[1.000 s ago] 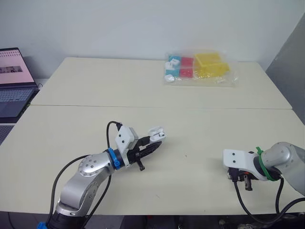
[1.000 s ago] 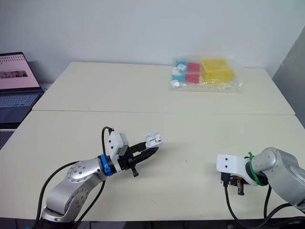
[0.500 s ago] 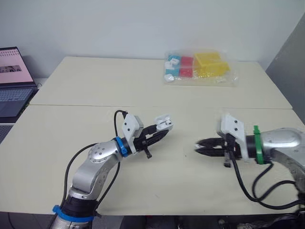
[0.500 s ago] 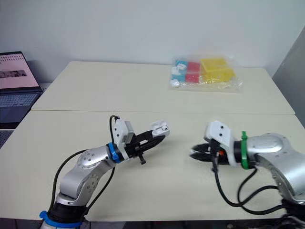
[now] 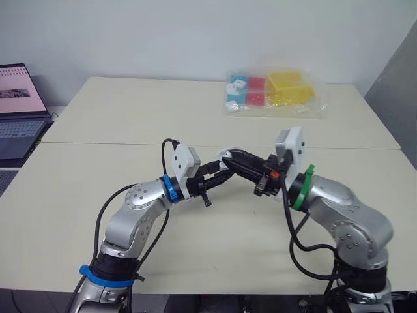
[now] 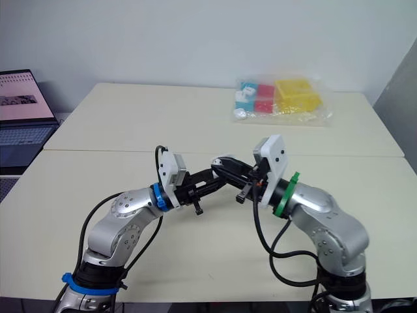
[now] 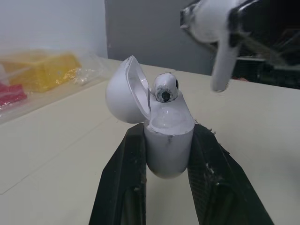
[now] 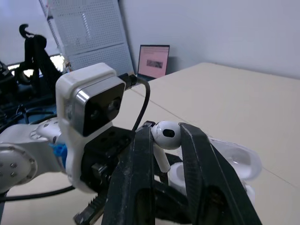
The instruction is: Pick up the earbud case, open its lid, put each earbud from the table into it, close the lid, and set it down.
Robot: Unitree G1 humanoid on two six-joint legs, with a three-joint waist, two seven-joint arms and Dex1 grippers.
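My left gripper (image 7: pixel 168 133) is shut on the white earbud case (image 7: pixel 168 145), holding it upright above the table's middle. Its lid (image 7: pixel 124 91) stands open and one earbud (image 7: pixel 164 89) sits in a slot. My right gripper (image 8: pixel 166 133) is shut on the second white earbud (image 8: pixel 165 135), stem pointing down, just above and beside the open case (image 8: pixel 234 161). In the left eye view the right gripper (image 5: pixel 229 157) meets the left gripper (image 5: pixel 220 173) tip to tip. That second earbud (image 7: pixel 225 61) hangs close to the case without touching it.
A clear bag of coloured blocks (image 5: pixel 273 94) lies at the back of the table. An open laptop (image 5: pixel 19 107) stands at the far left. A seam (image 5: pixel 98 145) runs across the table between near and far halves.
My right arm has swung in from the right front and risen, bringing its earbud up to the case. The left gripper has lifted the case a little toward the centre.
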